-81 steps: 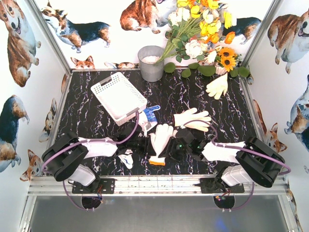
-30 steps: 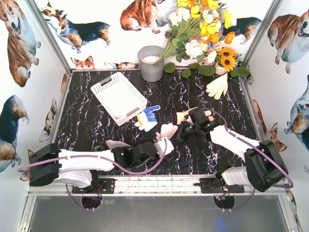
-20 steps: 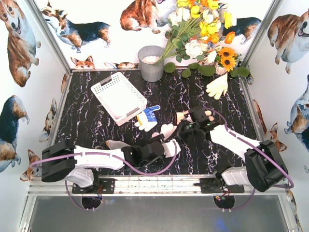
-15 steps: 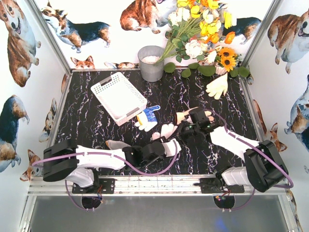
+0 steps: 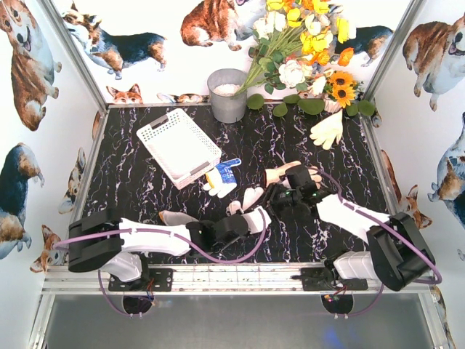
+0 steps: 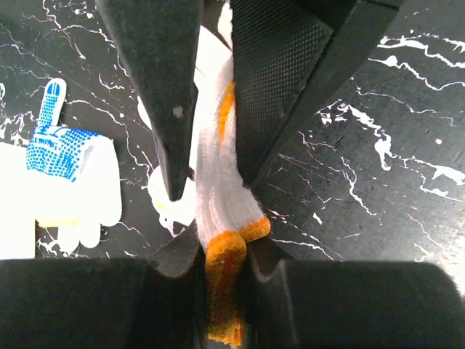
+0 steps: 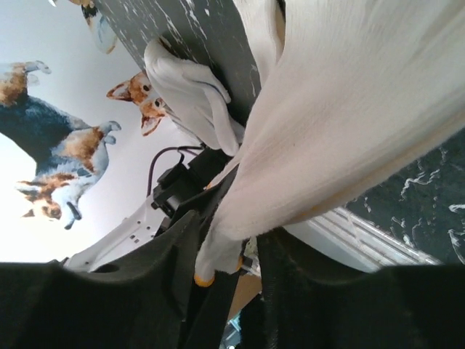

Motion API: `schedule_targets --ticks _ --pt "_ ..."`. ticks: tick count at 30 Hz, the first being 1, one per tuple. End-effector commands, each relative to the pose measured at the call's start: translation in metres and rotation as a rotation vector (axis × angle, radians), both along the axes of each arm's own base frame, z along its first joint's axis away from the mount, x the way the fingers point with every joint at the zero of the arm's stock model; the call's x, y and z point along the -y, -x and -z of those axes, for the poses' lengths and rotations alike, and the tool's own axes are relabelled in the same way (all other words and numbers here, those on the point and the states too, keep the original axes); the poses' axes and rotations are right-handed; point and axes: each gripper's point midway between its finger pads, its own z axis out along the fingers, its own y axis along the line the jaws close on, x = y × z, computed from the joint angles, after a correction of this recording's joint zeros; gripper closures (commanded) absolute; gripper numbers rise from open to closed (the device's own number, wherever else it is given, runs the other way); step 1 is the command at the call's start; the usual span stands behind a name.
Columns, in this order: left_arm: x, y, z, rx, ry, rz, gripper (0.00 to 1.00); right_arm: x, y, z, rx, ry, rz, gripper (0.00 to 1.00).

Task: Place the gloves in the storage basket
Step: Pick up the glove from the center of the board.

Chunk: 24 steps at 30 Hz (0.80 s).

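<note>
My left gripper (image 6: pixel 211 185) is shut on a white glove with an orange cuff (image 6: pixel 218 211), low over the table at the front middle (image 5: pixel 247 218). A blue-and-white glove (image 5: pixel 221 177) lies just beyond it, also in the left wrist view (image 6: pixel 65 149). My right gripper (image 5: pixel 292 190) sits on a cream glove (image 5: pixel 276 174). That cream cloth (image 7: pixel 349 123) drapes across its jaws and hides the fingertips. The white lattice storage basket (image 5: pixel 178 145) stands at the back left with nothing showing in it. Another cream glove (image 5: pixel 327 129) lies at the back right.
A grey metal bucket (image 5: pixel 227 94) and a bunch of flowers (image 5: pixel 305 51) stand along the back wall. A pale glove (image 5: pixel 174 217) pokes out from under my left arm. Corgi-print walls close in both sides.
My left gripper slid right and closed on the orange-cuffed glove's wrist end. My right gripper shifted slightly away from me over the cream glove.
</note>
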Motion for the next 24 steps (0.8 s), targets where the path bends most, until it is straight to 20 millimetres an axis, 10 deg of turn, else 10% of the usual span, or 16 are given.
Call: schedule_targets --ticks 1,10,24 --pt "0.001 0.007 -0.012 -0.044 0.085 -0.036 1.0 0.005 -0.017 -0.012 0.133 0.026 0.065 0.53" --pt "-0.001 0.013 -0.011 -0.119 0.141 -0.081 1.0 0.025 -0.021 0.019 0.131 0.152 0.18 0.05" --pt "-0.009 0.024 -0.015 -0.141 0.135 -0.027 1.0 -0.019 -0.043 0.052 0.112 0.088 0.187 0.24"
